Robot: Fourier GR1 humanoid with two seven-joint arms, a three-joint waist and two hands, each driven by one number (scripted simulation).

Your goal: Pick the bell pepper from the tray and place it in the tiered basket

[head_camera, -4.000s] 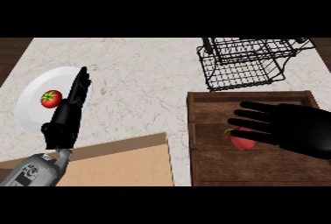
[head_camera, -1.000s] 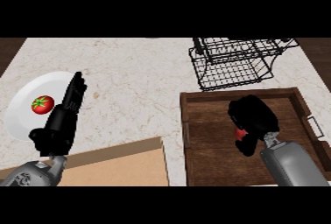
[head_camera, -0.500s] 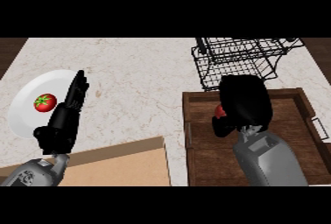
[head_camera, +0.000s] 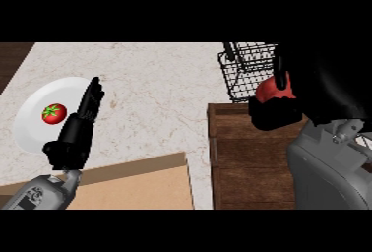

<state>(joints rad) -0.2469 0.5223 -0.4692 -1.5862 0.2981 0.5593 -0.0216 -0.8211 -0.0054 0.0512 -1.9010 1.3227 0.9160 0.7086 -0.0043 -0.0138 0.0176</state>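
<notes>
Counter: pale marble counter (head_camera: 160,98) under my view.
Right hand: I see my right hand (head_camera: 312,88) at 2 o'clock, fingers curled round the pepper (head_camera: 274,90).
Pepper: lifted, above tray (head_camera: 247,162), by basket (head_camera: 247,69) at 1 o'clock.
Left hand: left hand (head_camera: 80,123) at 9 o'clock, fingers straight, together, resting.
Plate: plate (head_camera: 36,133) with tomato (head_camera: 53,112), 9 o'clock.

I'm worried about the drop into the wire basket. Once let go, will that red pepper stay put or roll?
The bell pepper looks rounded and smooth, so it may roll a little. The right hand is curled round it, so it seems stiff enough to hold shape. The tiered basket has wire walls that should probably stop it.
</notes>
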